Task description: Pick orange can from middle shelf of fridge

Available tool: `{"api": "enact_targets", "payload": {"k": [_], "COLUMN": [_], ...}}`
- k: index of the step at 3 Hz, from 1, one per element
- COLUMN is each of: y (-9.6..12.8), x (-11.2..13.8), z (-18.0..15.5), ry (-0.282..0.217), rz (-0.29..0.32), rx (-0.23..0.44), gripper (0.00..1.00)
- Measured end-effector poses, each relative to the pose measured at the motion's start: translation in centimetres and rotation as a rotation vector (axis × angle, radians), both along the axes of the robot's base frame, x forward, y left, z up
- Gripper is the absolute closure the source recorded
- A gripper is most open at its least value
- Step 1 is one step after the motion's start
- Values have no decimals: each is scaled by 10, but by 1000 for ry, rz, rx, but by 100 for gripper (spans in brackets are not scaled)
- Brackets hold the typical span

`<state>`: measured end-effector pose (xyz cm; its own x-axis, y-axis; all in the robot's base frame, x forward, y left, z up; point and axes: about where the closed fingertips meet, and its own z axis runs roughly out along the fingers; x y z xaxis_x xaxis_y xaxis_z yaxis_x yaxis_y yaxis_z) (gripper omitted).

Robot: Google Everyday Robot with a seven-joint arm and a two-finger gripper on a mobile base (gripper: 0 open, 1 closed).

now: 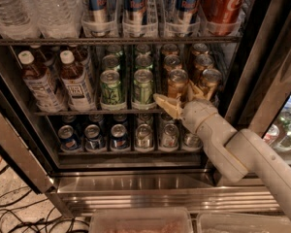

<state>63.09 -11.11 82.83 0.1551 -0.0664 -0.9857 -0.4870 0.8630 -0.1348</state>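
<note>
Judging this the reach step, we see the gripper (181, 99) spread and empty at the front edge of the fridge's (136, 184) middle shelf (63, 112), just below the front orange can (177, 83); next move likely needs pushing in around it, then closing.

speckled floor (4, 181) btm left w/ black cables (12, 218), dim light.
</note>
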Motion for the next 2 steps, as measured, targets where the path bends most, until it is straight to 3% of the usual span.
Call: {"api": "enact_targets", "payload": {"k": [2], "y": [5], "x": [2], "z": [-2], "ry": [-5], "rz": [2], "rx": [-8], "gripper": [66]}}
